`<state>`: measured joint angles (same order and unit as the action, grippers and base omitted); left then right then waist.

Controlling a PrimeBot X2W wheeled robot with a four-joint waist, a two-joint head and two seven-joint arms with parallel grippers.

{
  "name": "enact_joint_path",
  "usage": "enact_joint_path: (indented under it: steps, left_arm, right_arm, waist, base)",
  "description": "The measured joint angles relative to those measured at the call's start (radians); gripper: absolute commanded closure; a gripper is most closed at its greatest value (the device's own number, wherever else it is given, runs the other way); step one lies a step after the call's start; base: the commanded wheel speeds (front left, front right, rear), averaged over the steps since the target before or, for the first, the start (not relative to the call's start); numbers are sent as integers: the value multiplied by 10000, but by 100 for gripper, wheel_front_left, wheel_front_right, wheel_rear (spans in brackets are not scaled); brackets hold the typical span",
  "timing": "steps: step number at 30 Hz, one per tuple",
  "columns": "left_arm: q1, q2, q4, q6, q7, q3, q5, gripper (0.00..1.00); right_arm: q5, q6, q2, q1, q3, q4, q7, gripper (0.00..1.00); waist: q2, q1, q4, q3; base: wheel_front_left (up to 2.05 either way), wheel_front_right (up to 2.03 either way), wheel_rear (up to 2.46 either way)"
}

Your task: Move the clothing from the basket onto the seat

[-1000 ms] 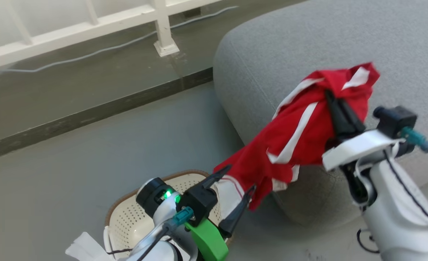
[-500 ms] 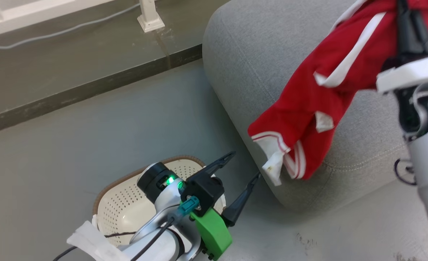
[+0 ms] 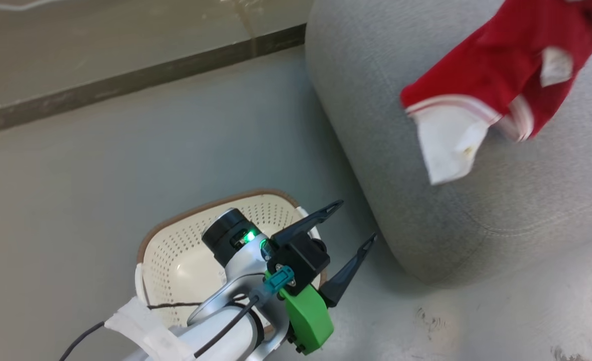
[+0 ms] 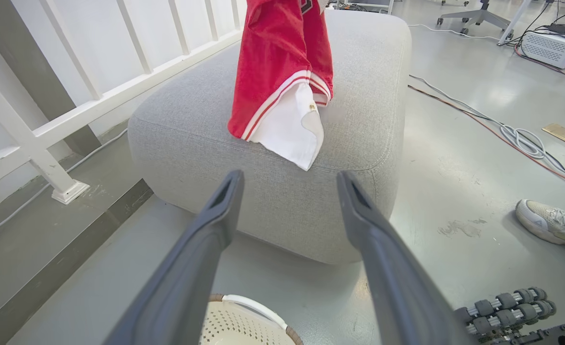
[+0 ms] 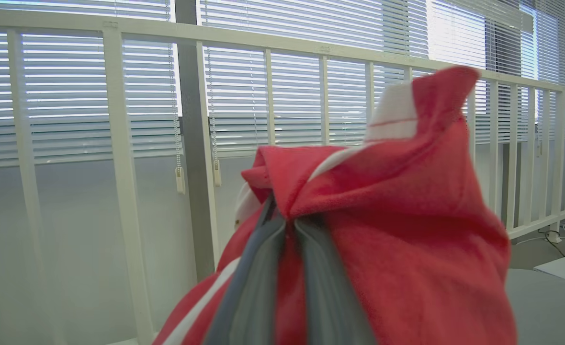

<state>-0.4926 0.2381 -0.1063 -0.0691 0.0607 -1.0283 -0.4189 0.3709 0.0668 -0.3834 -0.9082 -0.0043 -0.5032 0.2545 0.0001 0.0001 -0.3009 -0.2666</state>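
The red sports jersey with white trim stripes and a white lower panel (image 3: 496,75) is out of the small cream perforated plastic basket with the brown woven rim (image 3: 210,203). It hangs from the right claw (image 5: 287,220), whose two dark fingers are pinched together on a bunched fold near the top of the fabric. The garment's body trails down over the large grey upholstered seat cushion (image 3: 376,125), near its rounded corner. In the left wrist view the white hem reaches about to the cushion's top. Whether it touches the cushion or hangs just above it cannot be told.

The left claw (image 3: 356,219) is spread wide and holds nothing. It is above the basket's far rim and points toward the seat. The basket stands on the grey floor just beside the cushion, and its perforated inside looks bare where the left arm does not cover it.

By this reading the lift-out and most of the carry are done. What is left is to lower the jersey so its weight rests on the cushion and then to part the right claw. The main risk is letting go too near the corner, where the cloth could slide off to the floor.
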Motion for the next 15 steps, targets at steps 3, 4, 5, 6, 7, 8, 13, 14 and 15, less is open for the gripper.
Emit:
enact_joint_path:
  steps: [3, 4, 5, 6, 7, 8, 13, 14, 15]
  left_arm:
    - [-66, -6, -19, 73, 75, -33, 52, 0]
    - [-92, -10, -27, 79, 92, -56, 77, 0]
    - [-121, -12, -38, 79, 100, -58, 94, 0]
    - [-154, -17, -46, 79, 140, -54, 90, 0]
    - [-159, -35, -52, 86, 192, -58, 61, 0]
    - [-159, -35, -52, 86, 192, -58, 61, 0]
    - [-228, -58, -173, 161, 372, -155, 104, 0]
    - [-268, -58, -201, 161, 414, -167, 105, 0]
    - [-309, -56, -249, 161, 458, -176, 123, 0]
  right_arm:
    - [12, -61, -295, -429, -186, -190, 0, 100]
    - [15, -63, -357, -536, -240, -238, 0, 100]
    - [15, -63, -407, -611, -261, -303, 0, 100]
    - [23, -61, -449, -681, -276, -391, 0, 100]
    - [88, -69, -481, -707, -332, -495, 0, 100]
    - [88, -69, -481, -707, -332, -495, 0, 100]
    - [314, -155, -593, -677, -619, -1164, 0, 100]
    - [359, -155, -587, -657, -640, -1302, 0, 100]
    - [401, -153, -573, -631, -660, -1467, 0, 100]
  waist:
    - [0, 0, 193, -219]
    - [0, 0, 257, -299]
    - [0, 0, 316, -379]
    - [0, 0, 375, -462]
    - [0, 0, 432, -548]
    - [0, 0, 432, -548]
    - [0, 0, 677, -1012]
    - [0, 0, 717, -1112]
    - [0, 1, 753, -1214]
  base:
    - [0, 0, 0]
    - [0, 0, 0]
    - [0, 0, 0]
    - [0, 0, 0]
    - [0, 0, 0]
    - [0, 0, 0]
    - [0, 0, 0]
    - [0, 0, 0]
    - [0, 0, 0]
